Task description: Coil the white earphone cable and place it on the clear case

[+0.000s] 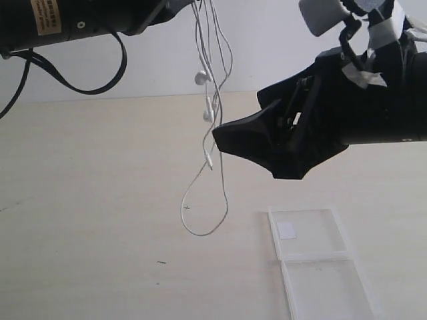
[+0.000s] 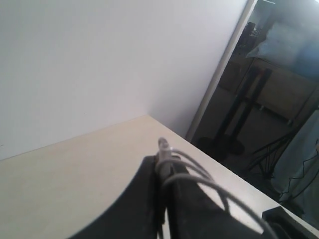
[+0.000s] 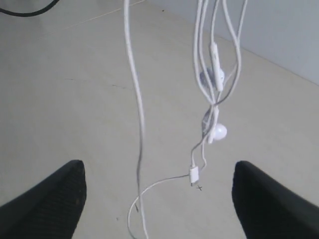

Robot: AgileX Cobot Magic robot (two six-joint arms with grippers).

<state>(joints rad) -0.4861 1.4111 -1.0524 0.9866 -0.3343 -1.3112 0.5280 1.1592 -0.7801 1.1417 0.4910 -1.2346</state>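
The white earphone cable (image 1: pixel 206 157) hangs in several strands from the top of the exterior view, and its lowest loop (image 1: pixel 200 231) ends well above the table. My left gripper (image 2: pixel 162 162) is shut on the cable's upper part, with a thick stub end (image 2: pixel 162 145) poking out past the jaws. Two earbuds (image 3: pixel 218 131) dangle mid-strand. My right gripper (image 3: pixel 158 199) is open, and the strands hang between its wide-apart fingers (image 3: pixel 50 199) without touching them. The clear case (image 1: pixel 313 257) lies open and flat on the table, below the right gripper (image 1: pixel 240 127).
A white wall (image 1: pixel 267 47) backs the pale table (image 1: pixel 87 200). A thick black arm cable (image 1: pixel 80 77) droops from the left arm (image 1: pixel 100 17). The table's far corner (image 2: pixel 149 117) shows, with dark stands (image 2: pixel 239 124) beyond its edge.
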